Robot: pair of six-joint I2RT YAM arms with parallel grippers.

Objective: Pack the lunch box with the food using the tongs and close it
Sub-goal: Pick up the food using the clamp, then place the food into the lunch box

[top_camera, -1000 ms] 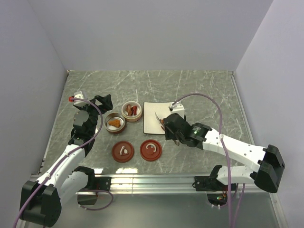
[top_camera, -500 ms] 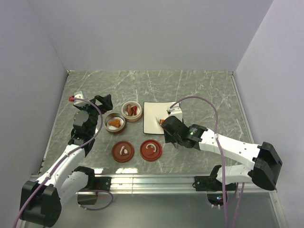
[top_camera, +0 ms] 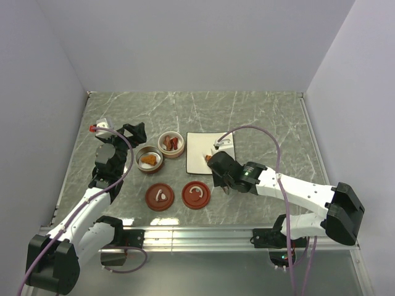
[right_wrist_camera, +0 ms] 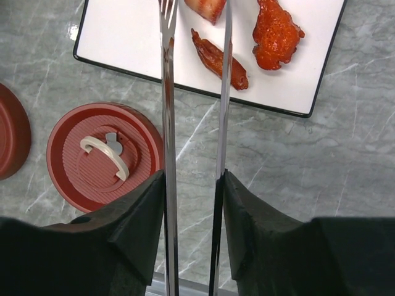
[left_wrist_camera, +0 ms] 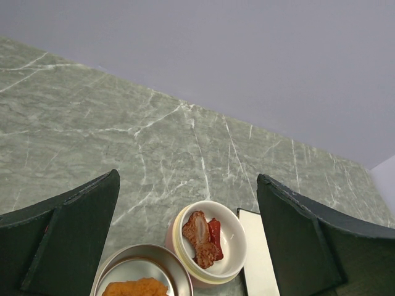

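My right gripper (right_wrist_camera: pixel 193 185) is shut on the tongs (right_wrist_camera: pixel 168 123), one silver arm against each finger. The tongs reach over the white plate (right_wrist_camera: pixel 123 37), their tips on either side of a red-brown piece of food (right_wrist_camera: pixel 207 7) that the top edge of the right wrist view cuts off. Two more pieces of food, a strip (right_wrist_camera: pixel 219 59) and a chunk (right_wrist_camera: pixel 276 34), lie on the plate. The lunch box is two round bowls: a steel one (top_camera: pixel 149 159) holding an orange piece and a white one (left_wrist_camera: pixel 210 240) holding red-brown pieces. My left gripper (left_wrist_camera: pixel 187 185) hangs open above them.
Two red-brown lids with white handles (top_camera: pixel 159 197) (top_camera: pixel 196 195) lie on the marble table (top_camera: pixel 265 123) in front of the bowls. One lid (right_wrist_camera: pixel 102 157) sits just left of the tongs. Grey walls close in the table on three sides.
My right gripper has slid a little lower and nearer over the plate's front edge, and its fingers have squeezed the tongs narrower. The left arm has stayed still.
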